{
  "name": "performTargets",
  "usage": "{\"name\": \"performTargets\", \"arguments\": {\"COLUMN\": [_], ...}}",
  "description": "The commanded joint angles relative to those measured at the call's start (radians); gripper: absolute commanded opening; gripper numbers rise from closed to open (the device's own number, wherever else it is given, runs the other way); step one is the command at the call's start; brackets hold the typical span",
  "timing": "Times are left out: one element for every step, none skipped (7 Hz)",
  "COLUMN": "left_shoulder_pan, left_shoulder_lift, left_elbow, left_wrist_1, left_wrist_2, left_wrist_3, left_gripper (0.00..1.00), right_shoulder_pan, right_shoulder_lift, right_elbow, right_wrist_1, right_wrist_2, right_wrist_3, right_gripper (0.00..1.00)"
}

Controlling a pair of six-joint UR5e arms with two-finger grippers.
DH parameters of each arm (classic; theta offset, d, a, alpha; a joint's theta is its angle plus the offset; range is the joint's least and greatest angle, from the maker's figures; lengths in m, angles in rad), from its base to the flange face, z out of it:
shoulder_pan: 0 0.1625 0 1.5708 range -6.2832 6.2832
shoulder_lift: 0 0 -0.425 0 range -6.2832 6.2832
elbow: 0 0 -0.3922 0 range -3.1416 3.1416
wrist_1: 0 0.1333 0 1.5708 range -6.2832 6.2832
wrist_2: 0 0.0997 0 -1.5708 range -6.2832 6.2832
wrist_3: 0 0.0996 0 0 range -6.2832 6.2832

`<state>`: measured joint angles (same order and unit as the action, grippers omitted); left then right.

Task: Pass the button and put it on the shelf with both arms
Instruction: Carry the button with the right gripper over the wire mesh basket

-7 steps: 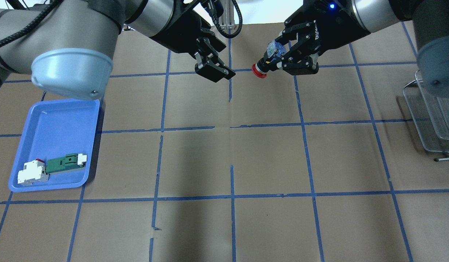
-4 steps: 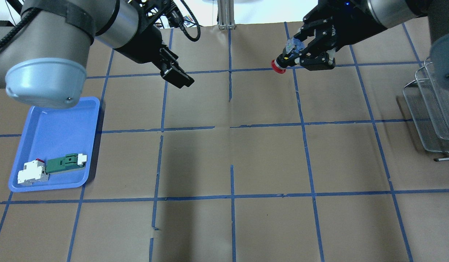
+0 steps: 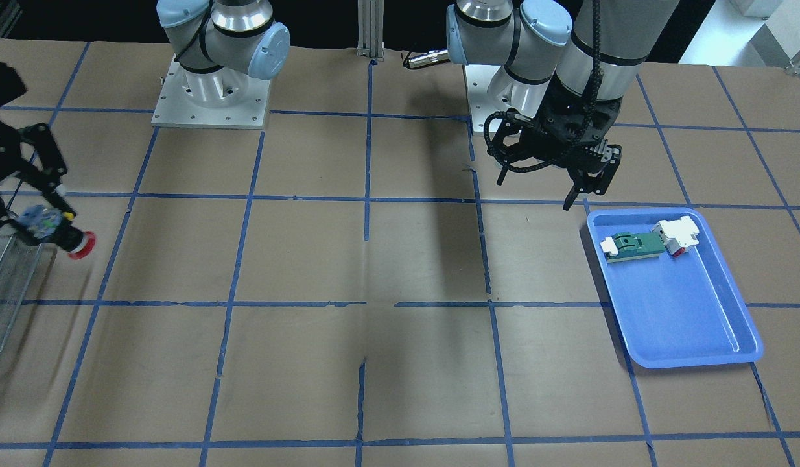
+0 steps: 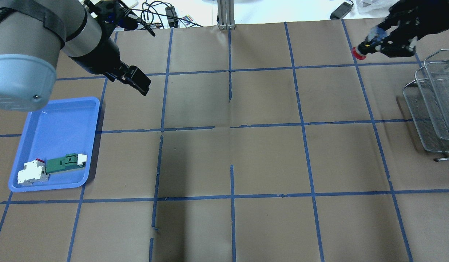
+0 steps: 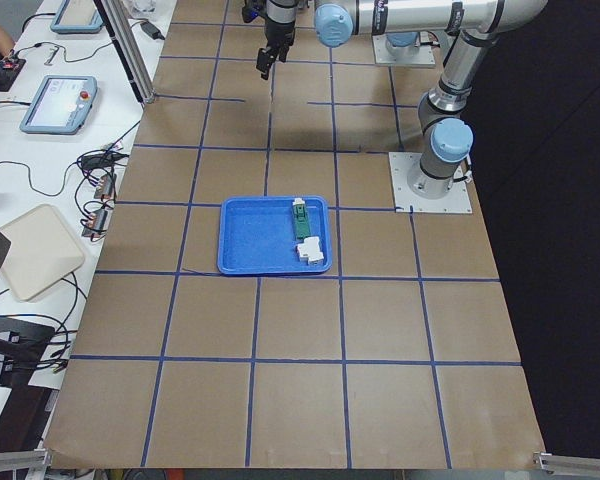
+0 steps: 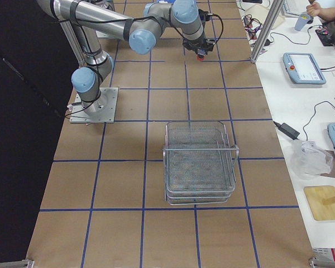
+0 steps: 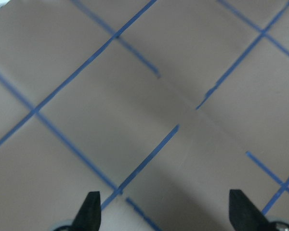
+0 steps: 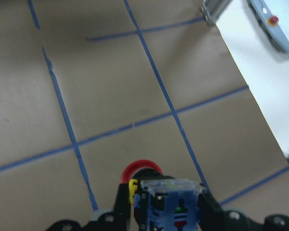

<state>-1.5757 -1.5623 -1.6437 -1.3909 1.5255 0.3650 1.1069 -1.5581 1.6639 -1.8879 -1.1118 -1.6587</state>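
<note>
The button (image 4: pixel 360 51), red cap with a black body and bluish clear block, is held in my right gripper (image 4: pixel 382 43), which is shut on it above the table's far right, just left of the wire-mesh shelf (image 4: pixel 435 109). The right wrist view shows the button (image 8: pixel 143 171) between the jaws, cap pointing away. The front view shows the button (image 3: pixel 76 244) beside the shelf (image 3: pixel 4 292). My left gripper (image 4: pixel 139 83) is open and empty above the table, near the blue tray's far corner; its fingertips (image 7: pixel 91 208) stand wide apart.
A blue tray (image 4: pixel 57 120) at the left holds a green-and-white connector part (image 4: pixel 66 163) and a white part (image 4: pixel 31 173). Brown paper with blue tape lines covers the table. Cables and a metal post (image 4: pixel 226 14) lie beyond the far edge.
My right gripper has carried the button to the right, toward the shelf. My left arm has drawn back to the left, toward the tray, still open.
</note>
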Motion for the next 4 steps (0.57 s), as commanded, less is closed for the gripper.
{"name": "performTargets", "arguments": {"left_shoulder_pan": [-0.018, -0.032, -0.033, -0.033], "left_shoulder_lift": [-0.036, -0.048, -0.058, -0.056], "left_elbow": [0.100, 0.134, 0.169, 0.162], "left_wrist_1": [-0.106, -0.167, -0.231, -0.229], "left_wrist_2": [0.016, 0.018, 0.018, 0.015], "left_wrist_3": [-0.214, -0.265, -0.303, -0.291], "left_gripper": [1.00, 1.00, 1.00, 1.00], "right_shoulder_pan": [-0.198, -0.284, -0.339, -0.376], "right_shoulder_lift": [0.081, 0.108, 0.127, 0.136], "right_elbow": [-0.019, -0.018, -0.018, -0.012], "right_wrist_1": [-0.049, -0.095, -0.124, -0.131], "right_wrist_2": [-0.095, -0.095, -0.097, -0.095], "right_wrist_3": [-0.160, -0.265, -0.288, -0.326], "right_gripper": [0.00, 0.00, 0.00, 0.00]}}
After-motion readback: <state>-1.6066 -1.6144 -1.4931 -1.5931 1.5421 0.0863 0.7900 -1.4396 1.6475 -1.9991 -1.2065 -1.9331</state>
